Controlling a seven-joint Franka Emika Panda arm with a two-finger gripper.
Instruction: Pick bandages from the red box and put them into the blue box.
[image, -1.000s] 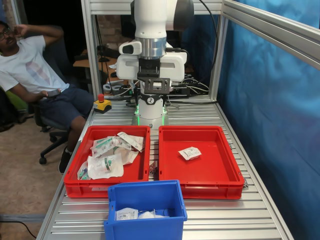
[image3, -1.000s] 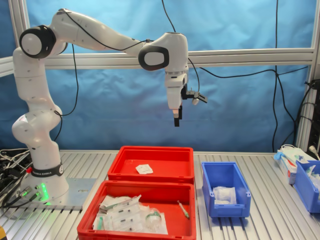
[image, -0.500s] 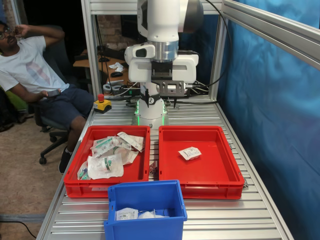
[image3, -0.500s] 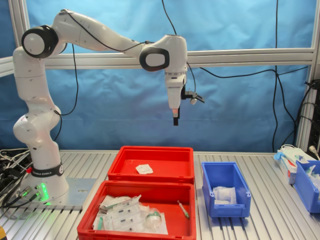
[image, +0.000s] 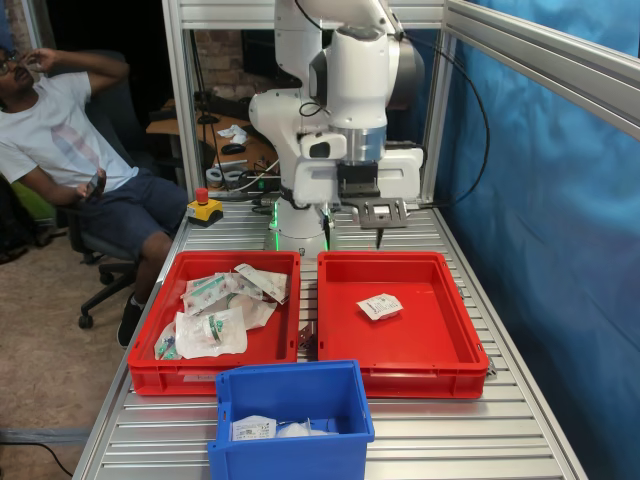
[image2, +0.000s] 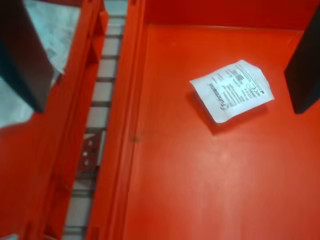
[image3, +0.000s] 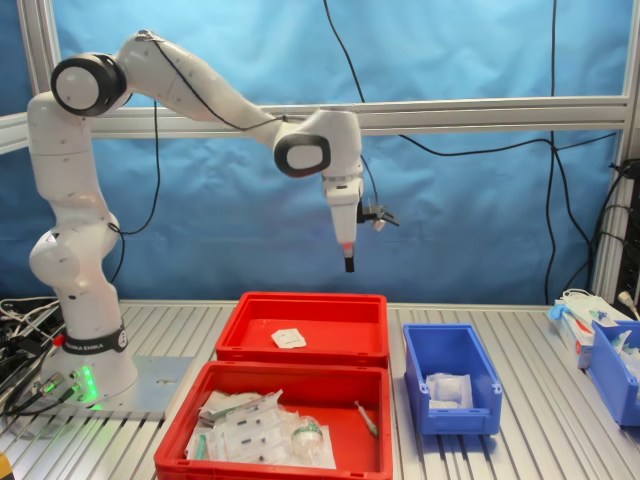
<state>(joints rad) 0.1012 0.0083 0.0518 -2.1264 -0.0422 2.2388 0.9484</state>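
Observation:
My gripper (image: 353, 234) hangs open in the air above the back rim of a red box (image: 400, 376) on the first exterior view's right. One white bandage packet (image: 380, 306) lies flat on that box's floor. In the wrist view the packet (image2: 231, 90) sits closer to one dark finger (image2: 304, 65) than to the other, well below the gripper (image2: 165, 102). A second red box (image: 170, 378) beside it holds several packets (image: 215, 310). The blue box (image: 285, 456) stands in front of both, with packets inside. In the second exterior view the gripper (image3: 348, 262) is high above the far red box (image3: 300, 354).
A man sits on a chair (image: 60, 140) at the first exterior view's left. A red stop button (image: 202, 196) stands by the arm's base. Blue curtain (image: 540, 230) and frame posts bound the table. More blue bins (image3: 612, 372) stand at the second exterior view's right.
The arm has swung toward the first exterior view's right and come down, bringing the open gripper from between the two red boxes to over the one with the single packet.

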